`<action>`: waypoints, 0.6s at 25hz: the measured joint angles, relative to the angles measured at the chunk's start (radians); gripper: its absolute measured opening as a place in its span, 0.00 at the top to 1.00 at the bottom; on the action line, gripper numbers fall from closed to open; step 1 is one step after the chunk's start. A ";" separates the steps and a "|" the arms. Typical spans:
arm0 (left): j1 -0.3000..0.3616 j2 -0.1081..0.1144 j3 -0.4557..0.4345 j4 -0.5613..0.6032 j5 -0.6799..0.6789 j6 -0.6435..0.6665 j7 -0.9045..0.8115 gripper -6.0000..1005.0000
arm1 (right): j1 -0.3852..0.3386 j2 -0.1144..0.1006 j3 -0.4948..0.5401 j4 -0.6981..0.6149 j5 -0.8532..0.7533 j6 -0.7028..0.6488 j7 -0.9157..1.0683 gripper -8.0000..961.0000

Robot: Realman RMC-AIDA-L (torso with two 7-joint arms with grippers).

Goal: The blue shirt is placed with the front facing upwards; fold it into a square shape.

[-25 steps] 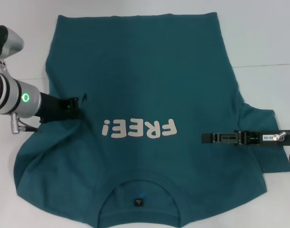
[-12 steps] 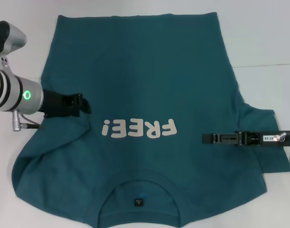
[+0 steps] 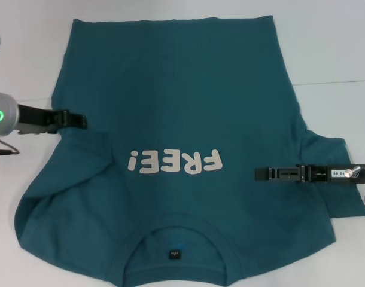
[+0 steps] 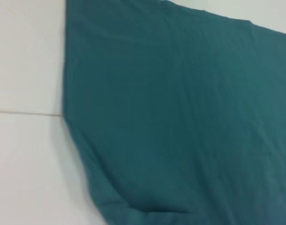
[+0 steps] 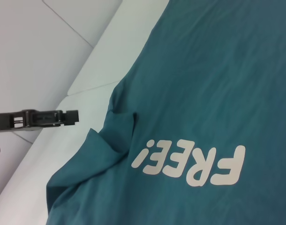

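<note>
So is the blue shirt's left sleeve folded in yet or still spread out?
Folded in. The blue shirt shows its left sleeve tucked over the body as a crease, while the right sleeve lies spread.

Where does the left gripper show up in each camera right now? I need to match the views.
Head view: left gripper at the shirt's left edge, level with the armpit, above the FREE! print.
Left wrist view: not in it; only shirt and table.
Right wrist view: a dark bar over the table, just off the shirt's edge.
Shared landmark: the FREE! print, in head and right wrist views.
</note>
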 joint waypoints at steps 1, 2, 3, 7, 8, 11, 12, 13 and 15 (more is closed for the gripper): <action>0.004 0.005 0.001 -0.009 0.003 -0.011 0.014 0.51 | 0.000 0.000 0.000 0.000 0.000 0.003 0.000 0.04; 0.005 0.008 0.003 -0.016 0.005 -0.017 0.019 0.47 | 0.000 0.000 0.000 0.000 0.000 0.006 0.001 0.04; 0.007 0.012 0.004 -0.028 0.007 -0.027 0.022 0.43 | 0.000 0.000 0.000 0.000 0.000 0.007 0.001 0.04; 0.009 0.032 0.000 -0.096 0.010 -0.065 0.024 0.29 | 0.000 0.000 0.000 0.000 -0.001 0.010 0.003 0.04; 0.008 0.037 -0.001 -0.116 0.010 -0.073 0.024 0.26 | 0.000 0.000 0.000 0.000 -0.001 0.010 0.003 0.04; 0.007 0.043 -0.002 -0.153 0.006 -0.094 0.024 0.26 | 0.000 0.000 0.000 0.000 -0.002 0.010 0.003 0.04; 0.007 0.043 -0.002 -0.155 0.005 -0.098 0.024 0.26 | 0.000 0.000 0.000 0.001 -0.003 0.010 0.003 0.04; 0.008 0.043 -0.002 -0.157 0.004 -0.101 0.024 0.26 | 0.000 -0.001 0.000 0.001 -0.003 0.012 0.003 0.04; 0.009 0.042 -0.003 -0.162 0.003 -0.104 0.024 0.26 | 0.000 0.000 0.000 0.002 -0.004 0.016 0.003 0.04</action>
